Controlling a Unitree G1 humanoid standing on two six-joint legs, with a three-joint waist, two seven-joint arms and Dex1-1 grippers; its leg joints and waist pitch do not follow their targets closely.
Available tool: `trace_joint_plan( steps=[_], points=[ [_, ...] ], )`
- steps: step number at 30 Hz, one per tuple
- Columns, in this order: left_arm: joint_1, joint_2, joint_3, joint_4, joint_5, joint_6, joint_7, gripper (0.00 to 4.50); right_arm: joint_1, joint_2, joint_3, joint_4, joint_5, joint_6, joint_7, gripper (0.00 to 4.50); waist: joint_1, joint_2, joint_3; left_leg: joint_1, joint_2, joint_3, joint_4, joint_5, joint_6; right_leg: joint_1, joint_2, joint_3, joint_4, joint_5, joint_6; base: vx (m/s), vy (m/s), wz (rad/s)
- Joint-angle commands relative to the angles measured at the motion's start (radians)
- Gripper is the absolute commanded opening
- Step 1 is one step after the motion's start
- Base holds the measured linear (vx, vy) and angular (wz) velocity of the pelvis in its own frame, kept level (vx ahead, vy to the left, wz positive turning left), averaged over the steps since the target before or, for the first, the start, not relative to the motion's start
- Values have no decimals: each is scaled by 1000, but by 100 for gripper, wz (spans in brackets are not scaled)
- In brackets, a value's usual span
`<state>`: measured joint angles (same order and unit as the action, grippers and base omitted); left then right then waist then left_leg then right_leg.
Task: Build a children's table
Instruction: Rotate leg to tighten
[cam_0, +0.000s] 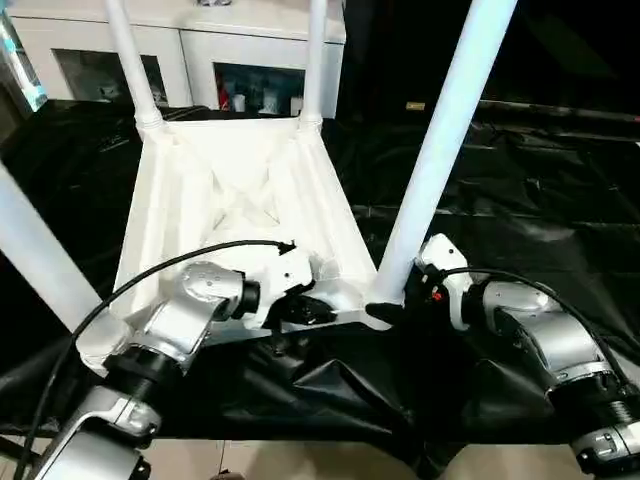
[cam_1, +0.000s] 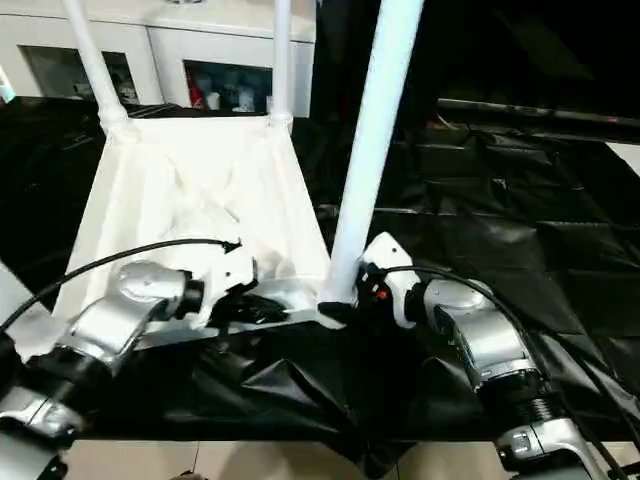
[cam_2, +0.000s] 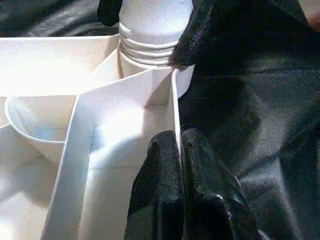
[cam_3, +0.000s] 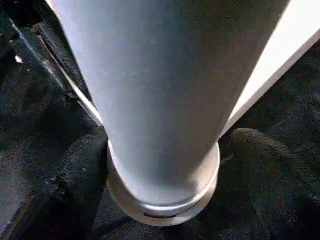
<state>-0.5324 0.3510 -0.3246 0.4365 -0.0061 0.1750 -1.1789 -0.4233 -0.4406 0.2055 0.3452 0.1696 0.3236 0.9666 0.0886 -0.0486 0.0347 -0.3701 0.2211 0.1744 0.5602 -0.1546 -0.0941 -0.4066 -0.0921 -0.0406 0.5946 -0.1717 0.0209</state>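
Black sheeting (cam_0: 520, 200) covered the surface under the upturned tabletop (cam_0: 240, 190). Left pincer (cam_2: 180, 150) pinched its rim; right pincer (cam_3: 165, 165) stood spread around the near leg (cam_0: 440, 140).

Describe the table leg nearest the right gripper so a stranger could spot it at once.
On the black sheeting lies the upturned white tabletop, with legs rising from its corners. This leg stands in the near corner, with the right gripper around its base. It looks thicker than the far legs.
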Motion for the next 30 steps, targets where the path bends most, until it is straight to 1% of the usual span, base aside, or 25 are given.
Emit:
trace_joint_plan(
  steps=[1, 2, 4, 6, 8, 9, 10, 13, 15, 17, 18, 19, 20, 21, 23, 24, 25, 26, 27, 29, 30],
  points=[
    [18, -3, -29, -32, -33, -2, -73, 0, 2, -25, -17, -23, 3, 4, -6, 403, 0, 0, -52, 12, 4, 11, -61, -289, 11, 42, -28, 22, -64, -208, -198, 0, 0, 0],
    [19, -2, -29, -33, -33, -2, -74, 0, 4, -26, -18, -25, 5, 6, -2, 403, 1, 0, -52, 12, 4, 11, -61, -289, 10, 42, -28, 22, -64, -209, -198, 0, 0, 0],
    [23, 3, -30, -45, -36, 6, -76, 0, 9, -28, -20, -27, 11, 9, 8, 369, 1, 1, -53, 11, 4, 11, -61, -283, 10, 43, -28, 22, -62, -202, -196, 0, 0, 0],
    [25, 5, -32, -52, -39, 11, -77, 0, 11, -27, -22, -27, 15, 9, 13, 366, 1, 2, -53, 12, 4, 11, -60, -282, 11, 42, -27, 22, -62, -195, -200, 0, 0, 0],
    [24, 4, -32, -51, -39, 12, -76, 0, 15, -27, -24, -28, 15, 7, 12, 337, 2, 3, -53, 13, 4, 11, -60, -278, 11, 42, -27, 23, -62, -190, -200, 0, 0, 0],
    [24, 4, -31, -50, -39, 12, -76, 0, 16, -25, -26, -28, 14, 6, 10, 337, 1, 2, -55, 12, 3, 12, -59, -270, 11, 43, -27, 23, -60, -178, -204, 0, 0, 0],
    [24, 3, -31, -49, -38, 12, -76, 0, 18, -23, -27, -28, 14, 6, 9, 324, 1, 2, -54, 12, 3, 12, -59, -269, 11, 43, -27, 22, -60, -175, -205, 0, 0, 0],
    [23, -4, -28, -44, -34, 13, -63, 0, 27, -10, -40, -23, 20, 5, -8, 296, 1, 2, -54, 11, 3, 11, -60, -271, 11, 44, -27, 22, -60, -182, -203, 0, 0, 0],
    [19, -11, -26, -34, -28, 14, -43, 0, 28, 2, -49, -13, 21, 5, -30, 287, 1, 1, -54, 11, 3, 11, -59, -275, 10, 44, -27, 22, -61, -190, -201, 0, 0, 0],
    [-3, -38, -23, 12, 4, 18, 36, 0, 15, 49, -85, 45, 14, -2, -134, 278, -2, 0, -53, 11, 3, 12, -60, -284, 6, 41, -27, 22, -63, -207, -198, 0, 0, 0],
    [-32, -72, -19, 66, 40, 24, 127, 0, -12, 104, -127, 117, 13, 2, -257, 278, -3, -3, -52, 10, 1, 12, -59, -288, 2, 40, -27, 22, -64, -222, -195, 0, 0, 0],
    [-40, -82, -18, 80, 48, 27, 151, 0, -19, 118, -137, 134, 14, 4, -286, 277, -7, -1, -50, 13, -1, 11, -61, -314, -15, 35, -30, 22, -70, -283, -185, 0, 0, 0],
    [-59, -105, -16, 110, 66, 35, 205, 0, -35, 151, -159, 171, 16, 9, -351, 275, -13, -4, -51, 9, -2, 6, -63, -326, -33, 39, -31, 19, -69, -330, -167, 0, 0, 0],
    [-68, -117, -16, 123, 71, 38, 223, 0, -42, 166, -165, 185, 14, 6, -383, 274, -13, -4, -52, 13, -1, 6, -61, -338, -35, 37, -32, 20, -75, -348, -156, 0, 0, 0],
    [-96, -161, -18, 161, 90, 56, 293, 0, -69, 221, -183, 227, 6, 10, -495, 274, -16, -2, -51, 12, -2, 6, -61, -342, -33, 34, -31, 21, -76, -345, -154, 0, 0, 0],
    [-114, -193, -22, 181, 99, 70, 329, 0, -91, 262, -201, 256, 6, 19, -584, 273, -18, -2, -52, 13, -3, 6, -61, -348, -33, 33, -30, 20, -77, -349, -151, 0, 0, 0],
    [-124, -213, -25, 193, 104, 79, 351, 0, -105, 289, -213, 274, 7, 26, -642, 273, -24, -1, -52, 12, -4, 6, -62, -343, -37, 30, -29, 21, -76, -343, -153, 0, 0, 0],
    [-129, -222, -26, 200, 107, 81, 361, 0, -111, 299, -214, 281, 5, 27, -658, 273, -26, -1, -52, 12, -4, 5, -63, -345, -41, 31, -29, 20, -77, -346, -151, 0, 0, 0],
    [-151, -269, -35, 230, 120, 91, 404, 0, -140, 351, -211, 314, -8, 32, -734, 273, -28, 1, -53, 12, -5, 5, -62, -346, -40, 31, -28, 20, -77, -342, -149, 0, 0, 0],
    [-167, -306, -43, 256, 131, 92, 434, 0, -161, 391, -196, 336, -25, 25, -762, 273, -29, 3, -53, 12, -5, 3, -63, -358, -42, 31, -28, 20, -79, -335, -145, 0, 0, 0],
    [-178, -329, -50, 277, 140, 85, 447, 0, -174, 419, -182, 343, -37, 6, -759, 273, -29, 2, -55, 11, -5, 3, -63, -353, -38, 33, -28, 20, -78, -317, -143, 0, 0, 0]
  ],
)
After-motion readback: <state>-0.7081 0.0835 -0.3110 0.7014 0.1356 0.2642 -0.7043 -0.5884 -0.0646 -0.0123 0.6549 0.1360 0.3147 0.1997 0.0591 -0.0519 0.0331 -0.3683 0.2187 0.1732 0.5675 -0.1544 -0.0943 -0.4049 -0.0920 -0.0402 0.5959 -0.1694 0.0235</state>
